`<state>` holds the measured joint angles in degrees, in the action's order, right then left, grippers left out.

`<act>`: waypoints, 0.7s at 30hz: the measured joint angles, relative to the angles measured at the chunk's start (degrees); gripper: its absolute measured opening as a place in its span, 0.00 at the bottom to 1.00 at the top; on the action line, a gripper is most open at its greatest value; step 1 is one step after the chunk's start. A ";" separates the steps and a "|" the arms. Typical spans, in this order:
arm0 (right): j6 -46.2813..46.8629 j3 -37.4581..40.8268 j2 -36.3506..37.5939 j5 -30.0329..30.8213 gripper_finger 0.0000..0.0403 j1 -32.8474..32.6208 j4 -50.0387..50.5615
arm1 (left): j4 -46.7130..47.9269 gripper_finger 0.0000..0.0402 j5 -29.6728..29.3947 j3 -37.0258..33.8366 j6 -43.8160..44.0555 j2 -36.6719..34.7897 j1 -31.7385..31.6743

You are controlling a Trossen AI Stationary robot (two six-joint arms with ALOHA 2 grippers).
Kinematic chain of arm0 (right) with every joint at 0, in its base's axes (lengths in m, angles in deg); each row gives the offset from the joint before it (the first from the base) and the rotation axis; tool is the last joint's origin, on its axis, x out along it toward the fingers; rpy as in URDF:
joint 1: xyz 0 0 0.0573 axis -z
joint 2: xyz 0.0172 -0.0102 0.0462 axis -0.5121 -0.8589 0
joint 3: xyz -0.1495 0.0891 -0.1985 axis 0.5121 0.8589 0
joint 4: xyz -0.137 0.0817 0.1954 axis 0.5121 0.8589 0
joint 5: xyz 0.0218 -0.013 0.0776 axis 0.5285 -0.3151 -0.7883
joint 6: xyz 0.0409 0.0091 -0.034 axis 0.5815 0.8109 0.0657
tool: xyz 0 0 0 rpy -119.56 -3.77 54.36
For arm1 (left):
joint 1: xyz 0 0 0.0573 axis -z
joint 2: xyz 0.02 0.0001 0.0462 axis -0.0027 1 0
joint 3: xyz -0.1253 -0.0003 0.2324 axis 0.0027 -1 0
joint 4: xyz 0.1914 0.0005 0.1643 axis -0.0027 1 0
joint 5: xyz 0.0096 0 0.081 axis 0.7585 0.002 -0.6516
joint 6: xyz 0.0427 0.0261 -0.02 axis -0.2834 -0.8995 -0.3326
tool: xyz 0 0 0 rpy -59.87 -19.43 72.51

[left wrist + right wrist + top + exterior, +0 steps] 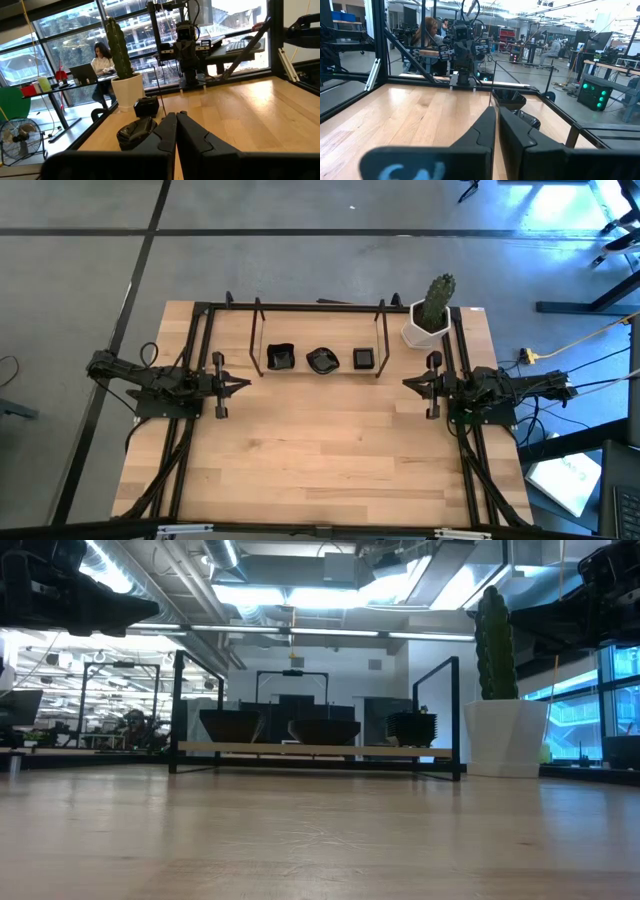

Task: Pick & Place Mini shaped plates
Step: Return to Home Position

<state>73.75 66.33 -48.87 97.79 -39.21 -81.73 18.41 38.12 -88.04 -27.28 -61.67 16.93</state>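
Along the far edge of the wooden bench (330, 470), a black-framed shelf (310, 749) carried the mini shaped plates (323, 730) in three glossy black stacks set apart in a row. The wavy-edged square stack (280, 358) sat nearest the left arm, the leaf-shaped stack (321, 360) in the middle, and the small flat square stack (363, 359) nearest the right arm. Just beyond the shelf's right end stood a white hexagonal pot (420, 333) holding a green cactus (437, 298). The left end effector (246, 383) hovered at the bench's left side and the right end effector (406, 383) at its right side. They pointed toward each other, clear of the stacks, each with fingers pressed together and holding nothing.
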 joint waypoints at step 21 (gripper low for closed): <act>0.02 0.00 0.00 0.01 0.06 0.00 -0.02 | 0.00 0.01 0.00 0.00 -0.03 0.00 0.00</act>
<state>73.77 66.33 -48.87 97.80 -39.21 -81.75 18.41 38.12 -88.04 -27.31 -61.67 16.93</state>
